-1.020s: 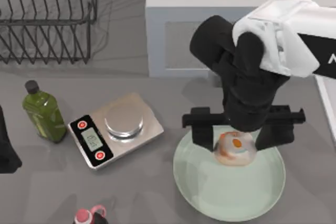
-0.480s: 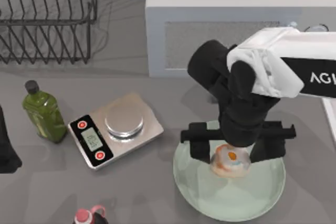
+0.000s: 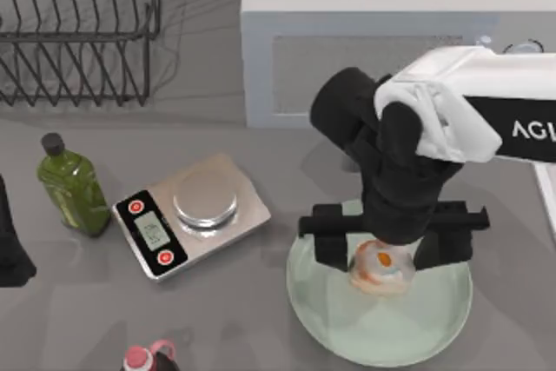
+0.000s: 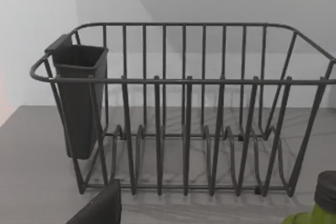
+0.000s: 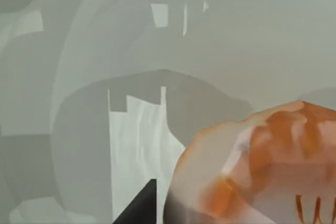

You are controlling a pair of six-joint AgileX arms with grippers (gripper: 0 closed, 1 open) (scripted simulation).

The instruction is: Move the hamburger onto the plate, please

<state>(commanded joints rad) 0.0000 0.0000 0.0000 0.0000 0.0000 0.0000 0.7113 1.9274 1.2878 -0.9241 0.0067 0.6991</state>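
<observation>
The hamburger [image 3: 380, 268], a small pale bun with an orange spot, sits low over the back half of the mint-green plate [image 3: 382, 336] at the table's right. My right gripper [image 3: 387, 254] reaches straight down around it, a black finger [image 3: 332, 248] on each side, shut on the hamburger. In the right wrist view the hamburger [image 5: 262, 166] looms close, its shadow falling on the pale plate surface below. My left gripper [image 3: 9, 254] is parked at the table's left edge.
A kitchen scale [image 3: 191, 215] with a silver pan stands left of the plate. A green bottle [image 3: 74, 184] is farther left, a red-capped bottle [image 3: 143, 360] at the front edge. A wire dish rack [image 3: 78, 32] and a white cabinet [image 3: 382, 6] line the back.
The right arm came down and slightly left with the hamburger, lowering it toward the plate; over the last half second it barely moved. The left arm stayed still.
</observation>
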